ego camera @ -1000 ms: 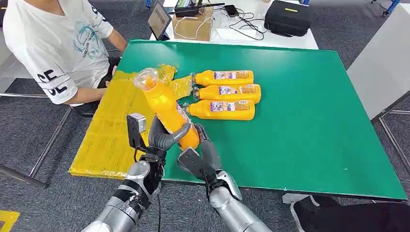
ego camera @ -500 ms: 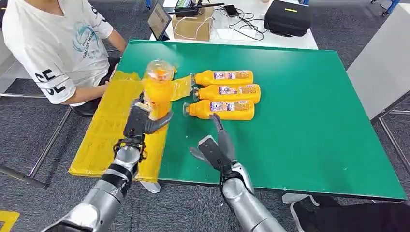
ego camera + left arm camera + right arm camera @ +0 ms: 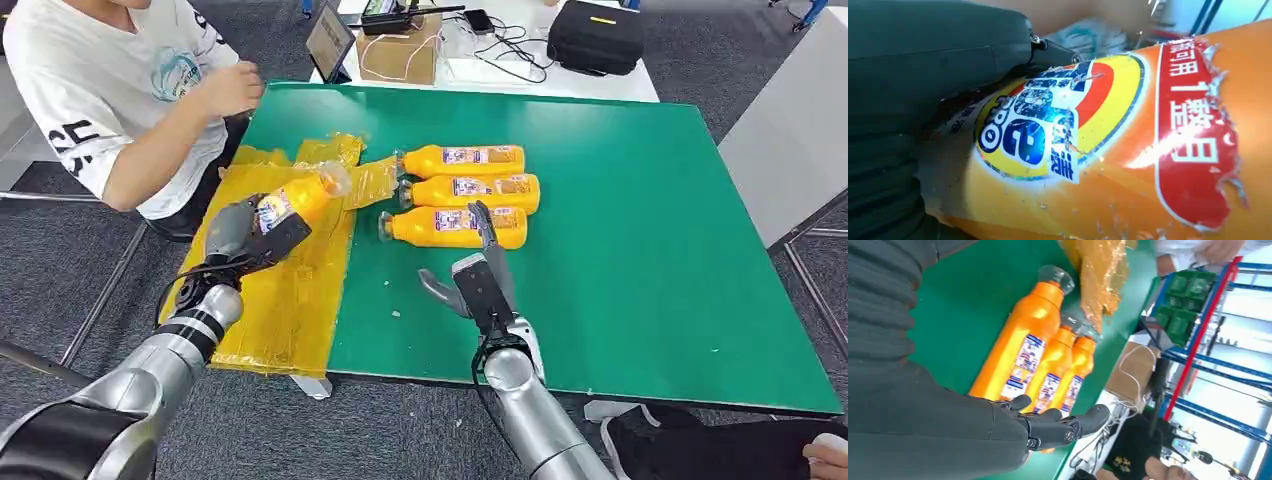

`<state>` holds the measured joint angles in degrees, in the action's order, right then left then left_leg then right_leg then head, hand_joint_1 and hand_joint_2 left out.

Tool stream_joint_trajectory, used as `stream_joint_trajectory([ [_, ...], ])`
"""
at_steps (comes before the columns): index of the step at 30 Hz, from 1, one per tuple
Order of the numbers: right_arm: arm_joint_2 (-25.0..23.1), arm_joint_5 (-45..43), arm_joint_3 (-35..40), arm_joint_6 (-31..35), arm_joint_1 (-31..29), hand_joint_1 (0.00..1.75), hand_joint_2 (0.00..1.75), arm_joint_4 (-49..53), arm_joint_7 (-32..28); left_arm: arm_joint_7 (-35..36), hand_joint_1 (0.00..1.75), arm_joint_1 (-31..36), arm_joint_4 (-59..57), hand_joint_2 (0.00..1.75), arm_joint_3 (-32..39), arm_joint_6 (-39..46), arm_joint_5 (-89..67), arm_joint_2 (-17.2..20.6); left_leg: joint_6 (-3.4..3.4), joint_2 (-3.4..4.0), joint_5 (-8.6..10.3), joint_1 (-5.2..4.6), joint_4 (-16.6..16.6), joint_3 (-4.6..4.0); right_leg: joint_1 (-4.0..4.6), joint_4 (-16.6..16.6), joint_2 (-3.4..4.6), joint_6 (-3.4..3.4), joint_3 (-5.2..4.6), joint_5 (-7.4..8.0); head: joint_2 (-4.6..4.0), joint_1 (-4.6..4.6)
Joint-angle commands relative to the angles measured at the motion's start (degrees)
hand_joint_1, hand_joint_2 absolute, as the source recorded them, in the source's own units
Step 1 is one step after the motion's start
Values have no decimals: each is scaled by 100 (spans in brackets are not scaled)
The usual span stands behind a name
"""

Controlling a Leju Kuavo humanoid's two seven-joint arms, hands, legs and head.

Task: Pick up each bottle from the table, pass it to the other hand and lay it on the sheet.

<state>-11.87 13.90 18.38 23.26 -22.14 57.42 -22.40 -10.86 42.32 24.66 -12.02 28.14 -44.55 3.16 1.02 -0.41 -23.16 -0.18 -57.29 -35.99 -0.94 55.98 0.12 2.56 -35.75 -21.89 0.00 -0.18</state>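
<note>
Bottle [image 3: 296,200] in my left hand [image 3: 240,232], gripped round its body and tilted over the yellow sheet [image 3: 290,300]; I judge I'm laying it down, so next comes lowering and letting go. My right hand [image 3: 480,282] hovers spread near three bottles [image 3: 465,192]. Label shows "PRO" and Chinese characters.

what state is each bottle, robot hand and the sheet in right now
orange plastic bottle in the left robot hand: gripped, tilted over the sheet, not yet laid down
left robot hand: holding that bottle
right robot hand: open, empty, fingers near the closest lying bottle
three orange plastic bottles in a row: lying on their sides on the green table, caps toward the sheet
crinkled yellow plastic sheet: spread flat at the table's edge
</note>
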Motion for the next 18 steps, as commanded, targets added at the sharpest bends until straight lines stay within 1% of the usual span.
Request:
stream_joint_trajectory([
  [1,122,-49,-43,-173,-64,0,175,281,8,1037,175,622,-1133,175,-1168,-1321,-1260,612,-6,10,-12,8,-6,16,9,2,5,-8,16,-8,2,2],
  [2,132,-36,-29,-200,-78,0,175,264,22,1066,175,631,-1164,175,-1222,-1655,-1346,631,-4,10,-6,6,-3,8,6,1,3,-6,7,-5,0,2],
  [3,142,-14,-7,-233,-100,0,175,227,37,1181,175,645,-1189,175,-1285,-1879,-1461,653,-7,14,-15,10,-7,21,10,4,5,-10,21,-12,0,2],
  [6,138,-7,33,-335,-145,0,175,141,35,1336,175,690,-1244,175,-1299,-2479,-1571,710,-8,12,-16,11,-9,21,11,4,4,-11,22,-13,0,4],
  [9,124,3,88,-391,-218,0,175,8,9,1430,175,694,-1247,175,-1398,-2703,-1771,777,-8,8,-13,7,0,28,7,-1,8,-10,30,-9,2,4],
  [11,121,5,104,-399,-242,0,175,-39,-1,1454,175,680,-1257,175,-1424,-2714,-1832,788,-6,10,-9,4,1,20,4,-1,11,-8,23,-4,0,2],
  [12,120,5,105,-400,-244,0,175,-39,-1,1455,175,673,-1262,175,-1423,-2716,-1831,792,-9,22,-17,8,-1,36,8,1,21,-13,35,-9,0,4],
  [13,119,5,106,-402,-249,0,175,-42,-1,1455,175,662,-1266,175,-1418,-2716,-1826,784,-6,14,-10,3,3,27,3,-1,12,-8,27,-5,0,2],
  [14,121,3,120,-426,-276,0,175,-90,-1,1436,101,641,-1242,175,-1345,-2645,-1773,780,-5,11,-6,2,5,21,2,-2,8,-7,20,-2,2,2],
  [15,119,7,135,-425,-312,0,175,-155,-16,1421,35,621,-1251,175,-1227,-2534,-1720,765,-9,19,-14,7,1,35,7,-1,14,-11,33,-7,0,2],
  [16,118,7,139,-429,-314,0,175,-161,-16,1420,9,612,-1250,175,-1218,-2522,-1715,764,-7,14,-10,5,3,30,6,-1,11,-9,28,-5,0,4],
  [18,115,6,140,-429,-315,0,175,-164,-16,1418,9,596,-1250,175,-1217,-2507,-1715,762,-8,16,-13,5,3,39,5,1,12,-10,36,-8,0,2],
])
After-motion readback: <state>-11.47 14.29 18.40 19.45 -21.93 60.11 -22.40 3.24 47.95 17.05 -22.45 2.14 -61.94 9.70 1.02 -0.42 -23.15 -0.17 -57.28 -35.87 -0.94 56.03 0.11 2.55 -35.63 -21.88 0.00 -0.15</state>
